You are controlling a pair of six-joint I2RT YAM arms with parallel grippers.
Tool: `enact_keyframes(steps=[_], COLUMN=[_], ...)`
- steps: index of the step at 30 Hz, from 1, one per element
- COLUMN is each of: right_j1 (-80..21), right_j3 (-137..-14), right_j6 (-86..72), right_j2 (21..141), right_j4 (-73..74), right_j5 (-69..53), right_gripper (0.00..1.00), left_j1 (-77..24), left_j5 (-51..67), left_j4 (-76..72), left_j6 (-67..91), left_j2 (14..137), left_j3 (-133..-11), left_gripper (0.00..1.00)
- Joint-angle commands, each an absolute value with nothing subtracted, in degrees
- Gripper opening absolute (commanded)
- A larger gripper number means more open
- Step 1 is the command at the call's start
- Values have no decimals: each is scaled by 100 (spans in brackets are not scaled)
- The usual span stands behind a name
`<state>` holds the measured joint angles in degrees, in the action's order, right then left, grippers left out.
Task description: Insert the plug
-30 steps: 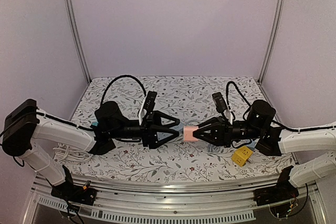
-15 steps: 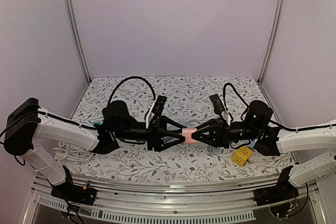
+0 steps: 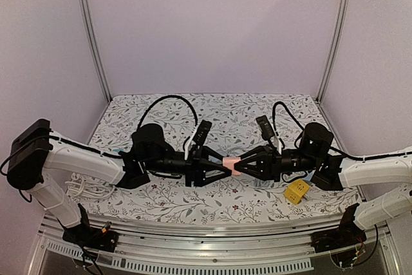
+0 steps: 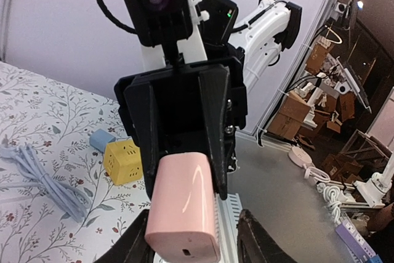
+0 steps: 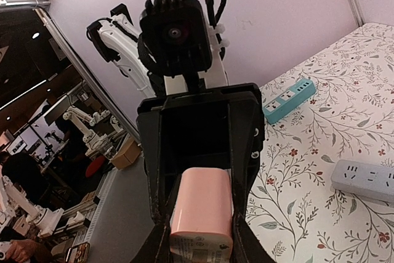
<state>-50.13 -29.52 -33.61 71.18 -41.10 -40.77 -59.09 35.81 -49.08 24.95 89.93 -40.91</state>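
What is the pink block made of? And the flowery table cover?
The pink block is probably smooth plastic, slightly glossy: a soft streak of light shines on its rounded face. The flowery cover looks like printed cloth or paper, matte: it shows no shine.

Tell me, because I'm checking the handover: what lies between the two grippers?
The pink plug, in the top view: the right gripper clamps it, and the left gripper, open, straddles its other end.

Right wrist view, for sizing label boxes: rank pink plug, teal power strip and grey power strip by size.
1. pink plug, inflated by nearness to the camera.
2 and 3. grey power strip and teal power strip look alike; frame edge cuts the grey one.
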Motion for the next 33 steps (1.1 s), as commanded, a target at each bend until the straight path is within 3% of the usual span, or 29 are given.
enact_keyframes(steps=[1,7,13,15,20,23,26,33], right_j1=[-4993,-4996,-5003,-5006,-5001,-4994,-4997,-4996], right_j3=[-3026,-3023,-3006,-2998,-2946,-2920,-2894,-2862], right_j6=[-3249,-3236,-3209,-3167,-3122,-3083,-3009,-2898], right_j2=[7005,7005,6975,6955,6850,6699,6529,6274], right_j4=[-4087,-4089,-4092,-4079,-3996,-3826,-3591,-3147], right_j5=[-3999,-4008,-4040,-4114,-3986,-3739,-3338,-2333], right_gripper=[0,0,0,10,67,85,98,99], left_j1=[-6036,-6071,-6091,-6098,-6093,-6093,-6091,-6099], left_j5=[3663,3718,3722,3696,3537,3307,2959,1720], left_j4=[-4773,-4807,-4789,-4756,-4358,-3911,-3374,-1613], left_j6=[2457,2479,2507,2505,2394,2237,2130,2027], left_j2=[9155,9245,9252,9226,9070,8895,8648,7964], left_j3=[-4310,-4379,-4421,-4421,-4427,-4443,-4460,-4608], left_gripper=[44,32,0,0,0,0,0,0])
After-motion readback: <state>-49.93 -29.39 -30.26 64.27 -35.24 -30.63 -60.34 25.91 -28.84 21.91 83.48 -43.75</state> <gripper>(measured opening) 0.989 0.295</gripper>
